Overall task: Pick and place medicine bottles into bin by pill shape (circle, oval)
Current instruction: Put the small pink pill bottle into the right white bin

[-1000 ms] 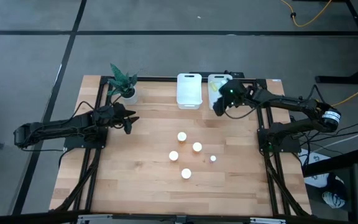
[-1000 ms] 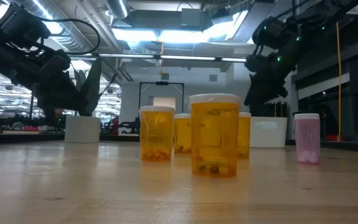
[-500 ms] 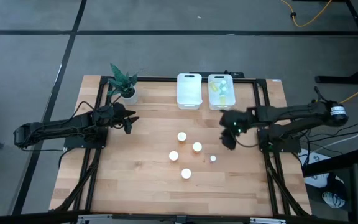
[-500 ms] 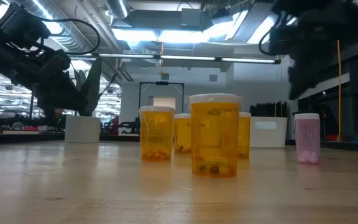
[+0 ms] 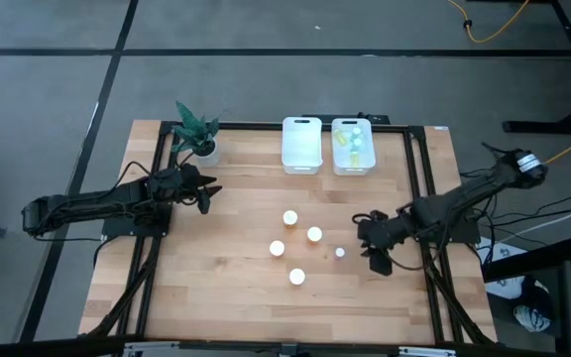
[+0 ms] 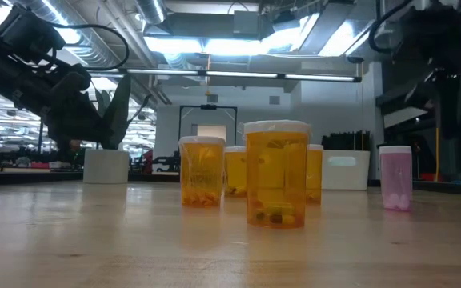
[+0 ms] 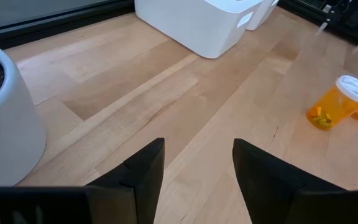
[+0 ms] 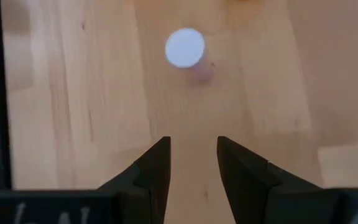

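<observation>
Four orange bottles with white caps (image 5: 290, 217) (image 5: 314, 234) (image 5: 277, 248) (image 5: 296, 277) stand upright on their bases mid-table. A small pink bottle (image 5: 340, 253) stands to their right; its white cap shows in the right wrist view (image 8: 185, 47). My right gripper (image 5: 373, 248) hangs open and empty just right of the pink bottle, pointing down, with its fingers (image 8: 157, 165) short of the cap. My left gripper (image 5: 209, 193) is open and empty near the plant (image 5: 196, 129). The right bin (image 5: 352, 145) holds small pastel bottles.
Two white bins (image 5: 302, 145) stand side by side at the table's far edge. The potted plant's white pot (image 7: 5, 124) is close beside my left gripper. Bare wood lies along the near edge and to the left of the bottles.
My right gripper has swung from over the right bin toward the table's near edge, to a spot just right of the pink bottle. The bottles on the table have stayed where they were.
</observation>
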Controlling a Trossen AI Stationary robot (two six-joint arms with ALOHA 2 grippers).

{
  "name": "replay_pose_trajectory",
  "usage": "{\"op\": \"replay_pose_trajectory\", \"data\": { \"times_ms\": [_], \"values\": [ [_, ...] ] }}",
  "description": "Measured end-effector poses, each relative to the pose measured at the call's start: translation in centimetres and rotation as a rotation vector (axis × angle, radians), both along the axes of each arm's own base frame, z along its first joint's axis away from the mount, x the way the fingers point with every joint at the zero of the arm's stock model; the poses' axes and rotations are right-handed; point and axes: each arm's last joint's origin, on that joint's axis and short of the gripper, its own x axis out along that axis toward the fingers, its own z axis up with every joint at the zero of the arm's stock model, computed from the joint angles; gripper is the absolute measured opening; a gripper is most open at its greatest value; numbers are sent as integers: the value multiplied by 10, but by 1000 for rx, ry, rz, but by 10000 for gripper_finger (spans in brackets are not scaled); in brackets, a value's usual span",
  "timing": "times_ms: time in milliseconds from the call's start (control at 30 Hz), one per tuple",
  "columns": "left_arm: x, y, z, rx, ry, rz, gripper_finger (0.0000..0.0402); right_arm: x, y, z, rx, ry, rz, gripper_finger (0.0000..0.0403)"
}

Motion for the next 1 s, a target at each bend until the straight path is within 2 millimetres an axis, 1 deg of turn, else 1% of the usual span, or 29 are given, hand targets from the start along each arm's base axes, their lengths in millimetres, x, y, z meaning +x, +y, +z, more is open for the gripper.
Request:
{"op": "replay_pose_trajectory", "data": {
  "times_ms": [100, 167, 300, 367, 433, 500, 667, 767, 833, 1000],
  "values": [
    [0, 0, 0, 0, 1, 0, 182, 0, 1, -10, 17, -33, -46, 135],
    [0, 0, 0, 0, 2, 0, 182, -1, 0, -16, 36, -32, -92, 145],
    [0, 0, 0, 0, 2, 0, 182, -6, -2, -31, 45, -18, -152, 179],
    [0, 0, 0, 0, 1, 0, 182, -7, -3, -36, 57, -37, -154, 200],
    [0, 0, 0, 0, 1, 0, 182, -8, -3, -40, 48, -53, -129, 217],
    [0, 0, 0, 0, 1, 0, 182, -7, -3, -41, 23, -96, -63, 229],
    [0, 0, 0, 0, 1, 0, 182, 1, 1, -39, -53, -219, 107, 233],
    [0, 0, 0, 0, 1, 0, 182, 6, 3, -43, -95, -236, 175, 234],
    [0, 0, 0, 0, 1, 0, 182, 8, 3, -48, -128, -232, 184, 234],
    [0, 0, 0, 0, 1, 0, 182, 17, 4, -56, -206, -265, 132, 234]
  ]
}}
